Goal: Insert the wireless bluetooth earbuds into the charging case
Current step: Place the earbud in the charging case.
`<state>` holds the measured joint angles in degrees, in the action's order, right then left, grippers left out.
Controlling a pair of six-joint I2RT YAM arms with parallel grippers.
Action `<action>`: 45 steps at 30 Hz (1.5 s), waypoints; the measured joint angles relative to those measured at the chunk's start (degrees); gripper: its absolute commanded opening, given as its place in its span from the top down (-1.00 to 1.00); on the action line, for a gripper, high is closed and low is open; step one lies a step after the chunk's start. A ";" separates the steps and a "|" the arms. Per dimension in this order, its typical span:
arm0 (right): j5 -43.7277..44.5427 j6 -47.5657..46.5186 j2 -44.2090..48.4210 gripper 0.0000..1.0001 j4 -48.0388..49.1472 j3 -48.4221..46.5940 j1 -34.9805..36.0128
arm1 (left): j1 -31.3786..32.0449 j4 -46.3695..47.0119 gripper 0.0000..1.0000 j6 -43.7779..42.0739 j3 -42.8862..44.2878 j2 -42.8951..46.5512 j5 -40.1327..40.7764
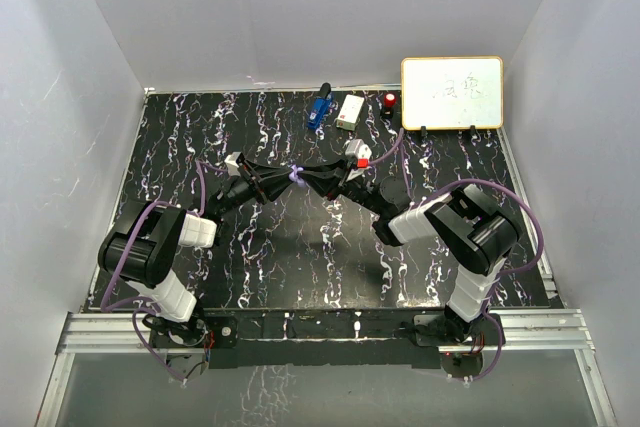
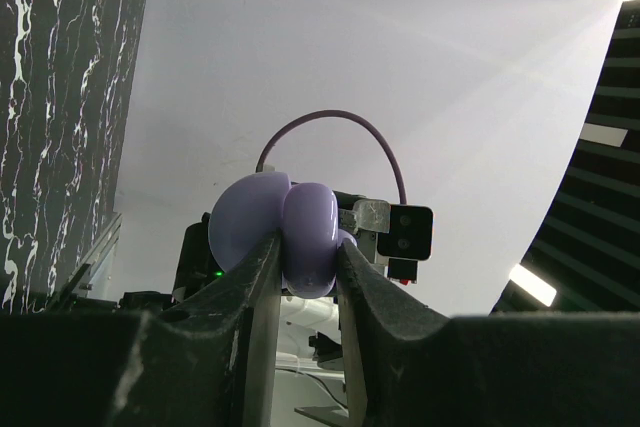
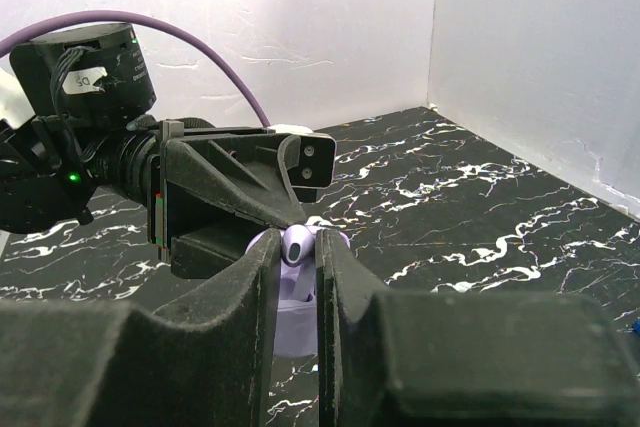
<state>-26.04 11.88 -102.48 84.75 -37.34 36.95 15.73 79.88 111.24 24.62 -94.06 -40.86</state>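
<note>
Both grippers meet above the middle of the table. My left gripper (image 1: 286, 180) is shut on the lavender charging case (image 2: 300, 232), which bulges between its fingers (image 2: 262, 287) in the left wrist view. My right gripper (image 1: 309, 179) is shut on a lavender earbud (image 3: 298, 244) and holds it at the top of the open case (image 3: 294, 325), its stem pointing down into it. In the top view case and earbud show only as a small purple spot (image 1: 296, 176). The black earbud is out of view.
At the back of the marbled black table (image 1: 300, 267) lie a blue gadget (image 1: 319, 109), a small white box (image 1: 350, 111) and a red-topped black item (image 1: 389, 101). A whiteboard (image 1: 452, 92) stands at the back right. White walls enclose three sides.
</note>
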 measured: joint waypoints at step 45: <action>-0.04 -1.64 -0.33 0.38 0.17 0.07 -0.66 | 0.00 1.16 1.00 3.89 1.90 -2.27 0.96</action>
<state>-26.09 10.24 -102.80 84.93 -37.28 36.29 15.73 81.03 115.13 26.52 -96.33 -39.90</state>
